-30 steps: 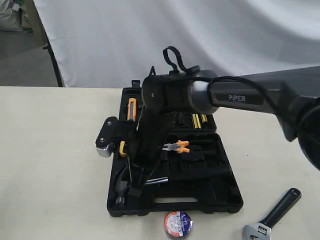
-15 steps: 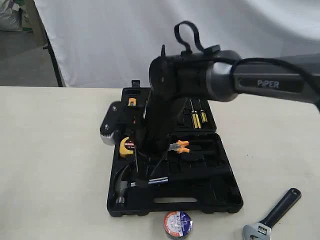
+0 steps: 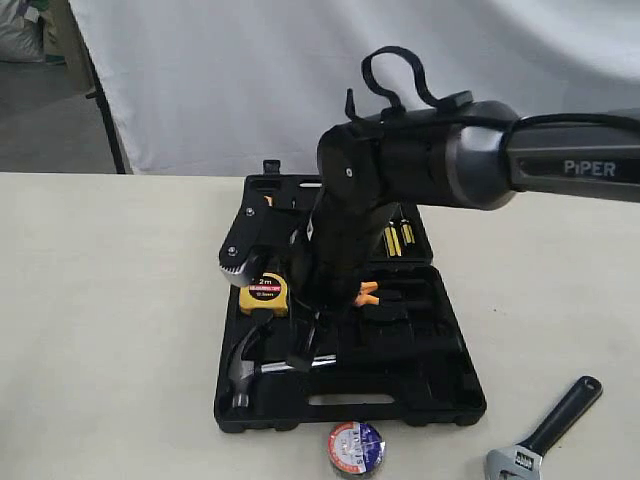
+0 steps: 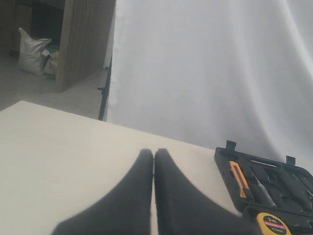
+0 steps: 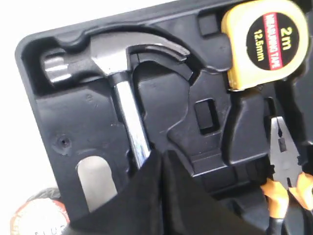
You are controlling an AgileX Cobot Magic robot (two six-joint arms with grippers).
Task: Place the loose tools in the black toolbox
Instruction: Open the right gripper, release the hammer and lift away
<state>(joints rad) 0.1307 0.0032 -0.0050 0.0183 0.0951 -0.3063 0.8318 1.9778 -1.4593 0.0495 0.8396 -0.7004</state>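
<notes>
Since the earlier frame the right arm has risen and swung back over the toolbox point(image 3: 440, 410), uncovering the tape measure point(image 3: 263, 293); the hammer point(image 3: 245, 360) has not shifted. Right claw point(image 3: 300, 358) is clenched on nothing, tips together just above the hammer's steel shaft. Left claw point(image 4: 154, 152) is likewise clenched and empty, over the table point(image 4: 58, 161).

The hammer lies seated in its recess directly beneath the right claw. Its long axis runs along the box's slot-handle edge, head out to one side of the claw. The striking face points toward that edge and the forked end toward the tape measure.

Judgement: the hammer step is complete and withdrawal is in hand. The next move calls for lifting clear, releasing the jaws and descending on the roll point(image 3: 357, 447), near the claw just outside the box, or on the wrench point(image 3: 550, 430), well apart from it.
</notes>
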